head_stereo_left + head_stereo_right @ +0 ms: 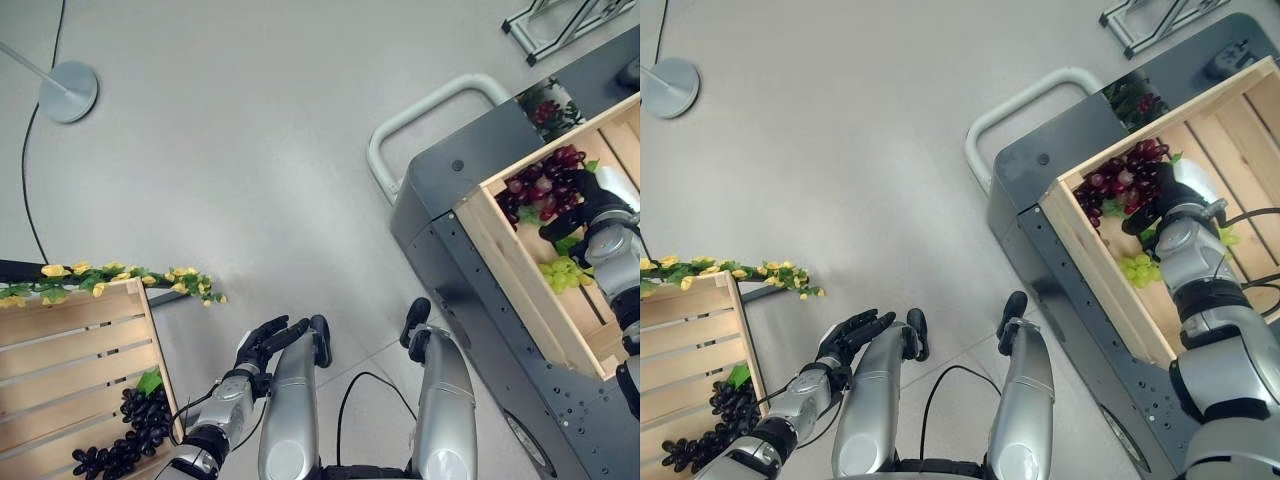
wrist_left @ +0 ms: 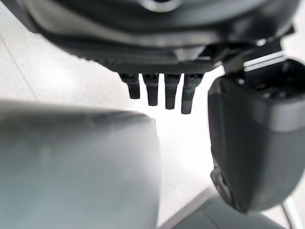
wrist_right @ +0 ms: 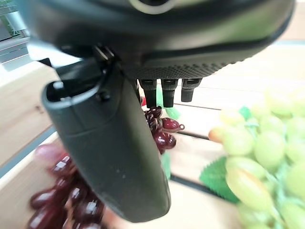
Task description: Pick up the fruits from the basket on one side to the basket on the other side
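Our right hand (image 1: pixel 1167 203), fingers relaxed and empty, hovers with the dark red grape bunch (image 1: pixel 1118 182) just at its ten o'clock.

The left hand (image 1: pixel 268 342) is held low in front of the body, fingers (image 2: pixel 167 92) straight and relaxed, gripping nothing. The right arm stretches forward, and the right hand (image 1: pixel 1168 203) points downward with loosely extended fingers (image 3: pixel 162 89) and thumb.
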Robot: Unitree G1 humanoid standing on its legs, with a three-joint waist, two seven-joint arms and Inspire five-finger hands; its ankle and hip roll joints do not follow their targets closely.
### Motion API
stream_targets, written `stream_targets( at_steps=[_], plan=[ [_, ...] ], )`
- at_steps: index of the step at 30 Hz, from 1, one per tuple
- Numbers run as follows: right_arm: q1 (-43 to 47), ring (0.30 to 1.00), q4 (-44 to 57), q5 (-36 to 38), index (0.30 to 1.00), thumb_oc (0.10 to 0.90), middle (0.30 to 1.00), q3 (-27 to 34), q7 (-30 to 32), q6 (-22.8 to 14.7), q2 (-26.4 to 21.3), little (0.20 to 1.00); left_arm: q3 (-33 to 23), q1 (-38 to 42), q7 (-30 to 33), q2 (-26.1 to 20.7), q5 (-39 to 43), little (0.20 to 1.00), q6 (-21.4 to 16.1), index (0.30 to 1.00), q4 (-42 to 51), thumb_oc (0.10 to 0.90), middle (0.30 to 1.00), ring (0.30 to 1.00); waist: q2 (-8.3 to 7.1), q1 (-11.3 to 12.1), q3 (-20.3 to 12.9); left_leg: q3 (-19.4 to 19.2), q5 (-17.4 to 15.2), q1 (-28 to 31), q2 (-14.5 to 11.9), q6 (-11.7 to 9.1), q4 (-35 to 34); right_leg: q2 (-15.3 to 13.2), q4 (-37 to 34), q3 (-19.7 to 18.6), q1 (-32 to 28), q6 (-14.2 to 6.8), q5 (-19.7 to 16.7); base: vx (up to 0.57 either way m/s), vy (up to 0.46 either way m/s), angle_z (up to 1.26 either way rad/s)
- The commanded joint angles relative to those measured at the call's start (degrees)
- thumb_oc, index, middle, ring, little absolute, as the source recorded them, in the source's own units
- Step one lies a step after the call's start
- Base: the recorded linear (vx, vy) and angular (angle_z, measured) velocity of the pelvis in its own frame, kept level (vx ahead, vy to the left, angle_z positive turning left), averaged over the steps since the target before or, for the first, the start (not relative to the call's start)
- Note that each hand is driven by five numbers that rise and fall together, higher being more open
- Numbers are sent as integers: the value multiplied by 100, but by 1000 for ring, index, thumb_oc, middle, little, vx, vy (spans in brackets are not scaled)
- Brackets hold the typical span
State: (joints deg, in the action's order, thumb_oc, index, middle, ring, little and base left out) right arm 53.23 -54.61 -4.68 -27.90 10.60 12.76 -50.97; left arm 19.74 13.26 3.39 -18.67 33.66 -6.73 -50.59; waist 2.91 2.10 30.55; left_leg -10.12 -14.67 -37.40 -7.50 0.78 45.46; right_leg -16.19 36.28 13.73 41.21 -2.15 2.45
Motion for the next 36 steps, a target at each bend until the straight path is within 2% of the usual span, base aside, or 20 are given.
stream_targets(
  at_steps=[1, 7, 9, 13, 16, 18, 21, 22, 24, 27, 33, 36],
  plan=[
    [760, 900, 63, -499, 900, 800, 900, -135, 1017, 145, -473, 900, 109, -411, -68, -151, 186, 900, -438, 900, 484, 800, 900, 900, 239, 112, -76, -205, 23, 61, 229, 174, -57, 2, 879, -112, -275, 49, 607, -5, 48, 3],
    [859, 900, 117, -388, 900, 800, 900, -57, 1497, 387, -492, 900, 211, -438, 9, -121, 240, 900, -473, 900, 634, 800, 900, 900, 279, 116, -76, -219, 48, 72, 276, 157, -166, 19, 816, -111, -259, 42, 603, -7, 32, 3],
    [830, 900, 129, -190, 900, 800, 900, 18, 1579, 360, -499, 900, 232, -434, 52, -130, 228, 900, -458, 900, 687, 800, 900, 900, 269, 119, -76, -214, 49, 93, 288, 164, -199, 24, 779, -100, -283, 37, 594, 0, 0, 0],
    [748, 900, 114, 202, 900, 800, 900, 165, 1442, -13, -433, 900, 238, -386, 79, -122, 207, 900, -454, 900, 648, 800, 900, 900, 249, 111, -76, -211, 40, 119, 281, 178, -205, 20, 768, -99, -306, 36, 590, 0, 0, 0],
    [762, 900, 218, 594, 900, 800, 900, 223, 913, -229, -354, 900, 215, -346, 83, -111, 256, 900, -454, 900, 622, 800, 900, 900, 253, 107, -76, -207, 38, 100, 291, 184, -193, 23, 786, -123, -273, 47, 591, -2, 8, 1],
    [739, 900, 248, 178, 900, 800, 900, 173, 626, -221, -304, 900, 204, -316, 69, -87, 306, 900, -476, 900, 591, 800, 900, 900, 266, 102, -76, -215, 57, 86, 288, 176, -215, 3, 797, -121, -237, 51, 586, -11, 31, 2],
    [704, 900, 167, 212, 900, 800, 900, 46, 424, -374, -349, 900, 213, -332, 59, -81, 331, 900, -486, 900, 614, 800, 900, 900, 287, 104, -76, -212, 70, 88, 297, 180, -234, -20, 830, -121, -221, 62, 595, 0, 0, 0],
    [659, 900, 132, 372, 900, 800, 900, 51, 232, -587, -337, 900, 216, -348, 53, -63, 324, 900, -509, 900, 604, 800, 900, 900, 293, 105, -76, -211, 65, 92, 300, 179, -225, -30, 857, -125, -220, 65, 605, 0, 0, 0],
    [636, 900, 142, 588, 900, 800, 900, 61, -50, -754, -290, 900, 207, -358, 41, -59, 295, 900, -524, 900, 601, 800, 900, 900, 289, 116, -76, -210, 52, 94, 309, 186, -208, -29, 874, -129, -219, 72, 612, 0, 0, 0],
    [646, 900, 195, 1287, 900, 800, 900, 124, -629, -1026, -154, 900, 233, -336, 63, -69, 258, 900, -535, 900, 656, 800, 900, 900, 288, 146, -76, -210, 62, 57, 318, 198, -210, -38, 877, -111, -181, 88, 605, 0, 0, 0],
    [494, 900, 60, 2384, 900, 800, 900, 417, -1128, -1585, 108, 900, 225, -345, 57, -36, 211, 900, -534, 900, 689, 800, 900, 900, 318, 188, -76, -171, 58, 47, 352, 188, -194, -52, 943, -87, -179, 111, 648, 0, 0, 0],
    [431, 900, 59, 2429, 900, 800, 900, 562, -1217, -1760, 270, 900, 254, -344, 48, -21, 199, 900, -545, 900, 707, 800, 900, 900, 336, 204, -76, -171, 66, 47, 372, 183, -184, -56, 953, -63, -185, 115, 650, 0, 0, 0]
  ],
)
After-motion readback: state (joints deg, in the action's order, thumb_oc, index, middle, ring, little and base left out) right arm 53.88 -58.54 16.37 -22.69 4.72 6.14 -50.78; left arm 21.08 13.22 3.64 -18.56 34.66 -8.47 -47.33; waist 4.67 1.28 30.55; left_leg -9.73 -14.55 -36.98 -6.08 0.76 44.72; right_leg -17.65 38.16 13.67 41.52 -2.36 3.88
